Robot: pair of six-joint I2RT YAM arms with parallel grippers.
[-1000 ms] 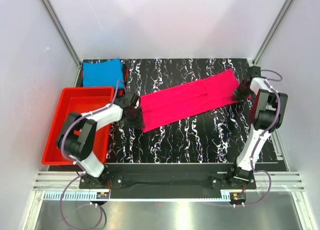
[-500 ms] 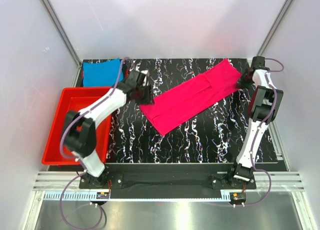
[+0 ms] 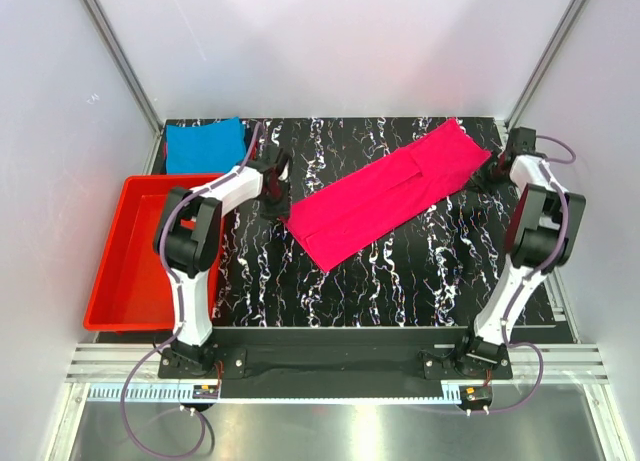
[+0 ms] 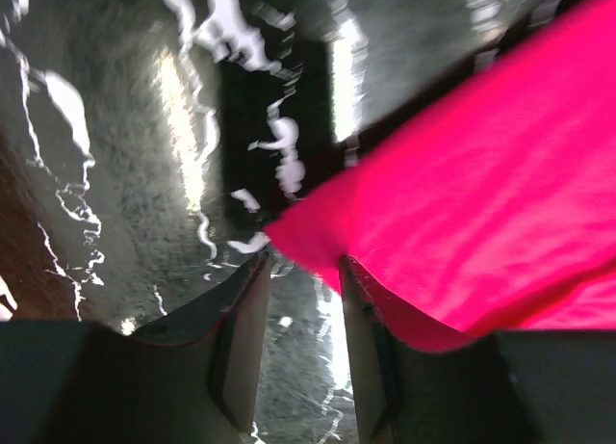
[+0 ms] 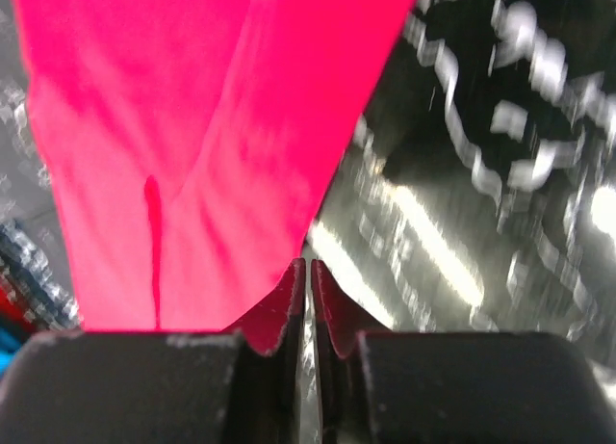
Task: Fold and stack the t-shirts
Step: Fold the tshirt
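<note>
Red tray (image 3: 140, 266): rigid plastic, open-topped, on the left side of the table; its red floor is in plain view, and the left arm crosses its right wall.
Turquoise t-shirt (image 3: 205, 144): folded, far left corner, just behind the tray.
Pink t-shirt (image 3: 385, 191): folded into a long strip, lying diagonally from mid-table to the far right.
Left gripper (image 4: 303, 263): fingers slightly parted, holding nothing, at the strip's near corner.
Right gripper (image 5: 308, 266): fingers pressed together at the strip's far edge; whether they pinch any cloth cannot be told.
Table (image 3: 400, 271): black, white-veined.
Walls (image 3: 330, 51): pale, plain.
</note>
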